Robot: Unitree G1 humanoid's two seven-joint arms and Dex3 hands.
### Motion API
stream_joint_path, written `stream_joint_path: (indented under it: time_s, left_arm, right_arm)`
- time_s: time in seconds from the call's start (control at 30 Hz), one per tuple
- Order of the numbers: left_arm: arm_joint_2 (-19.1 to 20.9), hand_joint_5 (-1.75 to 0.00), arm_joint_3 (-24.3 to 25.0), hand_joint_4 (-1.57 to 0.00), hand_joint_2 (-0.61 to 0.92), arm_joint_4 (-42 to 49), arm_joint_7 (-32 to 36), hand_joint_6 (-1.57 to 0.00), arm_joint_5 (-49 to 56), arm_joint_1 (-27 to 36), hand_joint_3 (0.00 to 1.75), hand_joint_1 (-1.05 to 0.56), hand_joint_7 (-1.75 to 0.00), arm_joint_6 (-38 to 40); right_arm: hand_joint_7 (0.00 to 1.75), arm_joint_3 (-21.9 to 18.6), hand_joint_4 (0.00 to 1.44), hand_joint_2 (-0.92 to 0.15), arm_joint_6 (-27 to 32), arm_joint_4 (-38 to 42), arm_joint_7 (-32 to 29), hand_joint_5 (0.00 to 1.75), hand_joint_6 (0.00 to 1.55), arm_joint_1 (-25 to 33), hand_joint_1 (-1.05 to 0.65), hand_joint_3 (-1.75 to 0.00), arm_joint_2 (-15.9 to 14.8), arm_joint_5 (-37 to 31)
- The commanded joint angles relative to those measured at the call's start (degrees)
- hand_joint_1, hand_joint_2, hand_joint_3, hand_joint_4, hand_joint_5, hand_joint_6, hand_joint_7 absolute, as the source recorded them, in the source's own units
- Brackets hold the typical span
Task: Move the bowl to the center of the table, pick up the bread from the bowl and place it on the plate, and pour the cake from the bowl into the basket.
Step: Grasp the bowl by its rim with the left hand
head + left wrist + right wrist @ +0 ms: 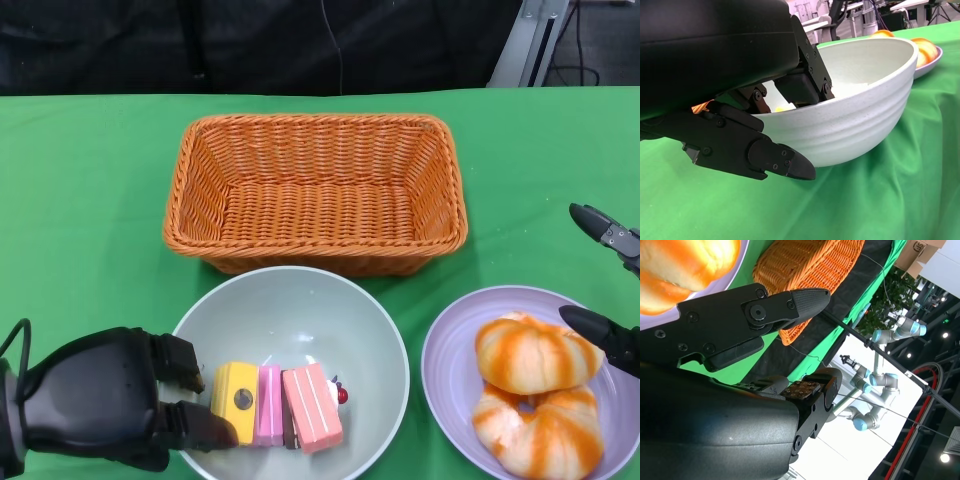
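Note:
The pale green bowl (pixel 300 310) stands at the near middle of the table, in front of the basket (pixel 315 190). Yellow, pink and salmon cake pieces (pixel 280 403) lie in its near side. My left hand (pixel 100 400) straddles the bowl's near-left rim; the left wrist view shows fingers inside the bowl (pixel 860 110) and a thumb (pixel 765 157) under its outer wall. Two orange-and-white breads (pixel 535 390) lie on the purple plate (pixel 450 350) to the right. My right hand (pixel 608 332) is at the plate's right edge, fingers apart and holding nothing.
The orange wicker basket holds nothing and stands just behind the bowl, almost touching it. Green cloth covers the table; bare cloth lies to the left and to the far right. The right wrist view shows bread (pixel 680 265) and the basket (pixel 810 270).

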Motion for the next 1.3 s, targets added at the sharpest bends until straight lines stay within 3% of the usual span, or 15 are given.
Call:
stream_joint_path:
  time_s: [0.03, 0.43, 0.8, 0.97, 1.1, 1.3]
  left_arm:
    - [0.4, -0.36, -1.1, -0.75, 0.90, 1.6, 3.5, -0.77, 1.8, -0.4, 0.01, -0.46, 0.00, 1.5]
    - [-1.1, -0.35, -5.8, -0.73, 0.92, 7.1, 17.2, -0.74, 6.3, -1.6, 0.06, -0.42, 0.00, 8.1]
    - [-2.3, -0.36, -10.1, -0.71, 0.92, 11.3, 21.8, -0.73, 6.4, -3.3, 0.11, -0.42, -0.01, 9.9]
    - [-2.8, -0.40, -11.8, -0.74, 0.92, 12.9, 23.6, -0.81, 6.5, -4.5, 0.08, -0.39, -0.04, 9.8]
    - [-2.7, -0.60, -13.0, -0.68, 0.92, 13.6, 24.2, -0.95, 6.7, -5.4, 0.01, -0.41, -0.05, 9.7]
    - [-2.9, -0.71, -14.3, -0.74, 0.92, 14.0, 25.7, -1.05, 6.8, -5.9, 0.00, -0.39, -0.06, 9.7]
  right_arm:
    - [0.00, -0.8, 0.49, -0.92, 0.1, -0.4, 0.7, 0.13, 0.49, 0.5, -0.61, -0.17, -0.1, 1.5]
    - [0.00, -1.2, 0.48, -0.92, 0.0, -0.3, 2.5, 0.12, 0.49, 0.6, -0.63, -0.17, -0.3, 3.3]
    - [0.00, -2.0, 0.50, -0.92, 0.6, -1.1, 3.1, 0.12, 0.48, 1.1, -0.62, -0.16, -0.2, 4.1]
    - [0.00, -2.4, 0.50, -0.92, 0.1, -0.8, 3.8, 0.12, 0.48, 0.9, -0.60, -0.15, 0.1, 4.7]
    - [0.01, -2.6, 0.51, -0.92, -0.1, -0.5, 4.2, 0.12, 0.49, 0.8, -0.59, -0.15, 0.3, 5.2]
    - [0.01, -3.0, 0.51, -0.92, 0.0, -0.7, 4.5, 0.12, 0.49, 0.8, -0.59, -0.16, 0.5, 5.2]
